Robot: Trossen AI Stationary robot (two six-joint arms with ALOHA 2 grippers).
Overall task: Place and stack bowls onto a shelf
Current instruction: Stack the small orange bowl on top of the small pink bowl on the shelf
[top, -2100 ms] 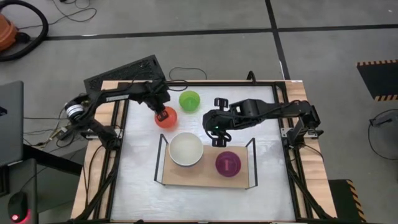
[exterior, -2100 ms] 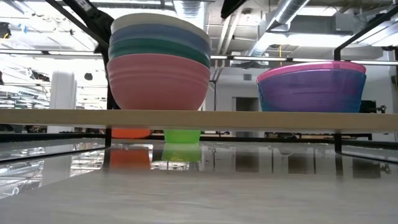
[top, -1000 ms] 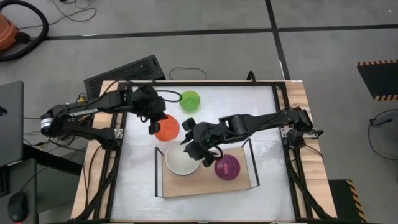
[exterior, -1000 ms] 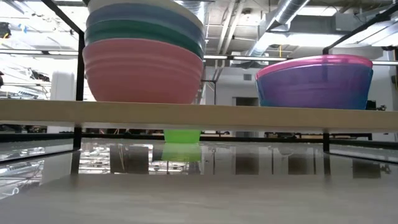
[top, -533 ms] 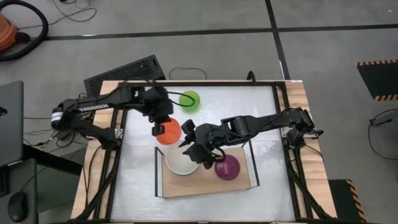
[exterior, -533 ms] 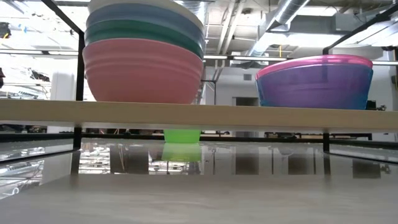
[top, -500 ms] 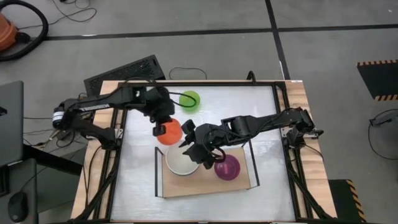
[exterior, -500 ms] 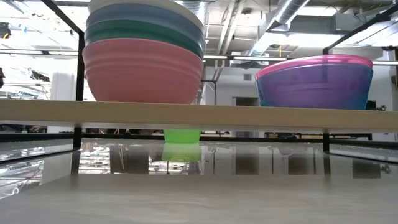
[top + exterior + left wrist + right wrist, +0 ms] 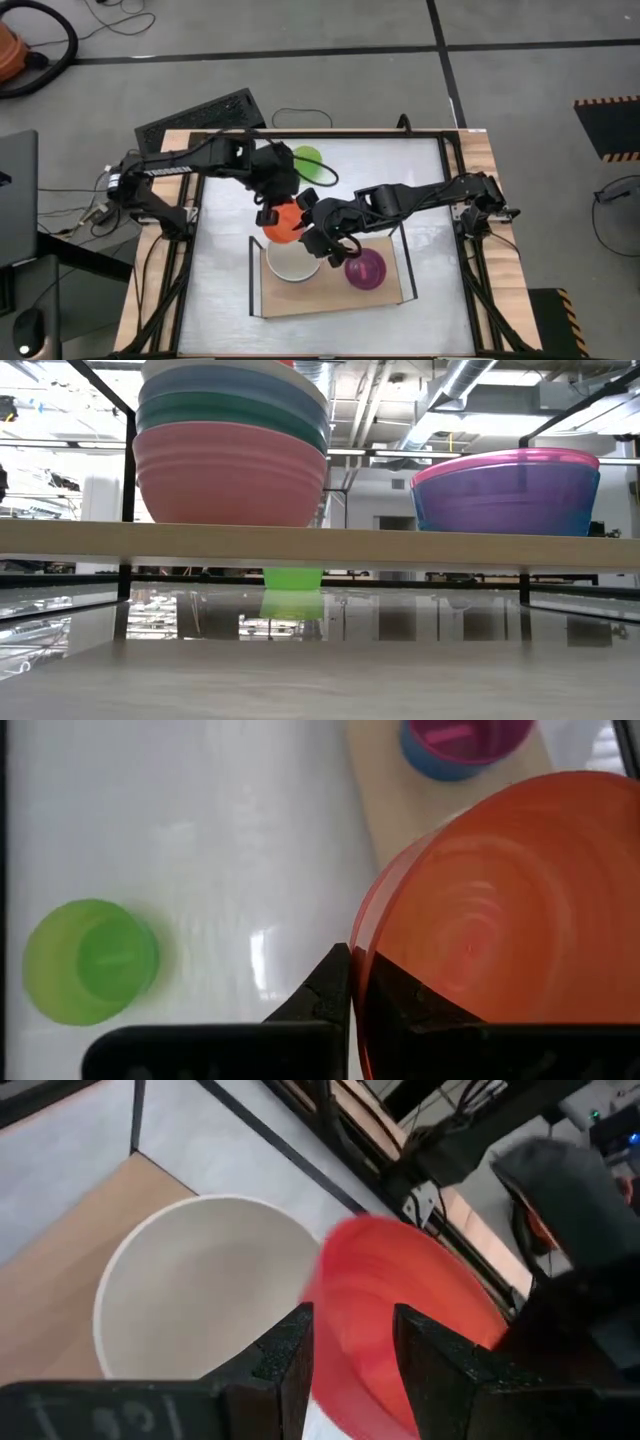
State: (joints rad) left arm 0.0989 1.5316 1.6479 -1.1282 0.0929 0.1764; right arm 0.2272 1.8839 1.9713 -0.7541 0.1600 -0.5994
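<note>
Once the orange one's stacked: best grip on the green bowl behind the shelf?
Take the green bowl by its thin rim, one finger inside and one outside, coming down from above. It sits upright and open on the white table, clear of the shelf, so any rim side is free; the left pincer is nearer.

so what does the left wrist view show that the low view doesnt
Only the left wrist view shows the left gripper shut on the rim of the orange-red bowl. Only the low view shows the pink, teal, blue and white stack side on. Both show the green bowl, the shelf and the purple-and-blue bowls.
</note>
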